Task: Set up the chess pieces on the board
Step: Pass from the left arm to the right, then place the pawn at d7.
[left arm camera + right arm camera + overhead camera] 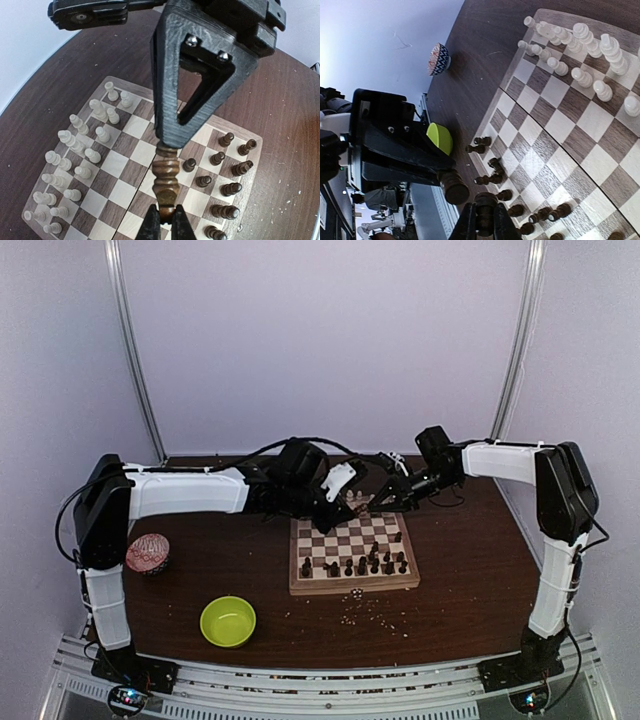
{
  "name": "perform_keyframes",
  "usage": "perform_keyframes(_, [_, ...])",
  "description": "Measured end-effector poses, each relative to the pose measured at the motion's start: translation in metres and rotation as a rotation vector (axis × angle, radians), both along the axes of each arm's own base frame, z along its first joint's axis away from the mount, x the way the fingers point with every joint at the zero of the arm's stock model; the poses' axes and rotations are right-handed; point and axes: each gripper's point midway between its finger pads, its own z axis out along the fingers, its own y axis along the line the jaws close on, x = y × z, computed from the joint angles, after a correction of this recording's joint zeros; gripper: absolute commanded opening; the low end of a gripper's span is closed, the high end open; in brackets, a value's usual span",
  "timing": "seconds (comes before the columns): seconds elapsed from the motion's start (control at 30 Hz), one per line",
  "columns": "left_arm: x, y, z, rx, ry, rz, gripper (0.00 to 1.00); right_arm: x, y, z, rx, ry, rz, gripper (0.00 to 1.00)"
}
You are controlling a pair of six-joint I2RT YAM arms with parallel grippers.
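Dark-brown piece point(166, 177) hangs above the board point(131, 172), pinched at one end by the left gripper point(166, 218), and another is held by the right gripper point(485, 220).

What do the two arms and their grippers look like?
The left arm and the right arm have white links, bulky black joints and thin black cables. The left gripper and right gripper are black. One right finger is a hollow triangular frame with two silver screws.
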Motion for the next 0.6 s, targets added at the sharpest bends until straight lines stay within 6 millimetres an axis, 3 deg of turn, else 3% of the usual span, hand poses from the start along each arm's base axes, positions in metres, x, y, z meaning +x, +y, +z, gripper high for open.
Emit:
perform_keyframes(0.13, [-0.006,0.016,-0.012,0.016,0.038,0.038,0.0,0.0,-0.005,-0.01,-0.106,-0.097,0.021,0.08])
perform_keyframes(0.27, [-0.005,0.056,-0.024,0.034,0.108,0.127,0.0,-0.012,0.0,-0.016,-0.253,-0.273,0.094,0.07])
perform_keyframes(0.43, [0.015,0.103,-0.013,0.005,0.125,0.271,0.0,-0.044,0.028,-0.023,-0.404,-0.508,0.268,0.08])
perform_keyframes(0.6, [0.021,0.11,0.0,-0.029,0.116,0.312,0.0,-0.059,0.039,-0.037,-0.512,-0.625,0.376,0.08])
